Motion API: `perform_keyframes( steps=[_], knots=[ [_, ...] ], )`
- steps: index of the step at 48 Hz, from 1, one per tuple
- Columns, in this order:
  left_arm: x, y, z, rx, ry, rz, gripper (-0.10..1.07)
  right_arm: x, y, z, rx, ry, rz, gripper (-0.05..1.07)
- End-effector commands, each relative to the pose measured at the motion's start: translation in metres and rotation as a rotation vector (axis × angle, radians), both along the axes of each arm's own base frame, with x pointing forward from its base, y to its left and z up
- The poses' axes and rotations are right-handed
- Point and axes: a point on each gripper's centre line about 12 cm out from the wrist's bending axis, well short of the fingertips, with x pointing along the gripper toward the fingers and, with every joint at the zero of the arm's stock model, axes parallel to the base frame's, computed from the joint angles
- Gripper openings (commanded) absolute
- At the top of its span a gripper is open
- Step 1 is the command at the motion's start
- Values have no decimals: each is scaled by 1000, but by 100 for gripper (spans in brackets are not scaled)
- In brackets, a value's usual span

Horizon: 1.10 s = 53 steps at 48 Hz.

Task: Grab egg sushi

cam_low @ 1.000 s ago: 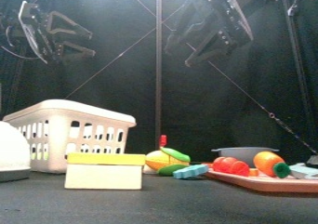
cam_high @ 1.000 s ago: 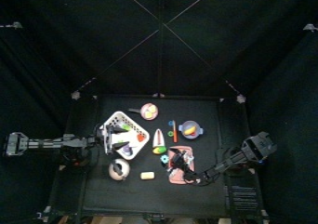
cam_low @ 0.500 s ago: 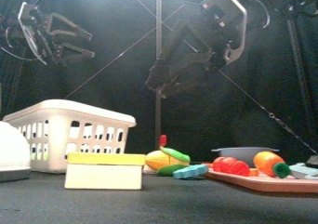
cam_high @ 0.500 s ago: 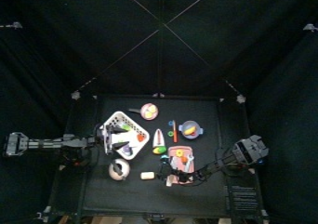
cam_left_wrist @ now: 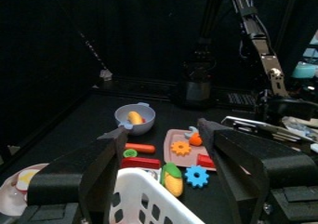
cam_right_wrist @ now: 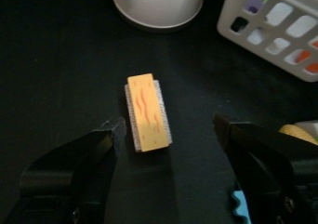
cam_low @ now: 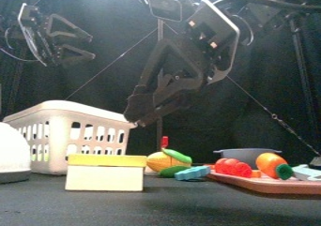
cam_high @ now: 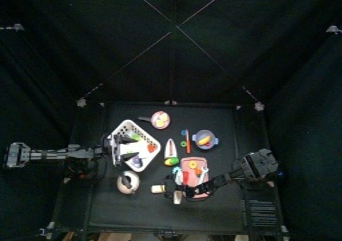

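The egg sushi [cam_low: 105, 172] is a small block with a yellow top on a white base. It lies near the table's front edge [cam_high: 159, 188]. In the right wrist view the egg sushi [cam_right_wrist: 151, 112] lies lengthwise between my jaws. My right gripper [cam_right_wrist: 165, 128] hangs open just above it, not touching. In the front view the right gripper [cam_low: 146, 106] hangs above and a little right of the block. My left gripper [cam_left_wrist: 168, 139] rests open and empty at the table's left [cam_high: 102, 155], high above the white dish rack [cam_left_wrist: 149, 198].
The white dish rack [cam_low: 69, 131] stands left of the sushi. A white dome [cam_right_wrist: 159, 5] sits at the front left. A pink-red board [cam_low: 269, 181] with toy food lies to the right. A round plate [cam_high: 160, 119] and a blue bowl [cam_high: 203, 139] lie further back.
My right arm has swung in from the table's right side to the front middle and come down over the egg sushi, jaws still open. The left arm has not moved.
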Motion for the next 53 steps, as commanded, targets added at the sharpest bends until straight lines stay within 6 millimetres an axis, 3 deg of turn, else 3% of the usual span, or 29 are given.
perform_keyframes(
  steps=[1,26,40,53],
  knots=[
    [1,1,3,2,-10,6,95,8,3,9,31,-23,19,103],
    [1,3,2,1,-8,14,96,22,-8,-19,86,41,17,103],
    [0,4,1,1,-5,20,95,23,-10,-25,119,60,24,102],
    [0,5,1,-2,-5,22,96,23,-10,-33,140,80,37,94]
  ],
)
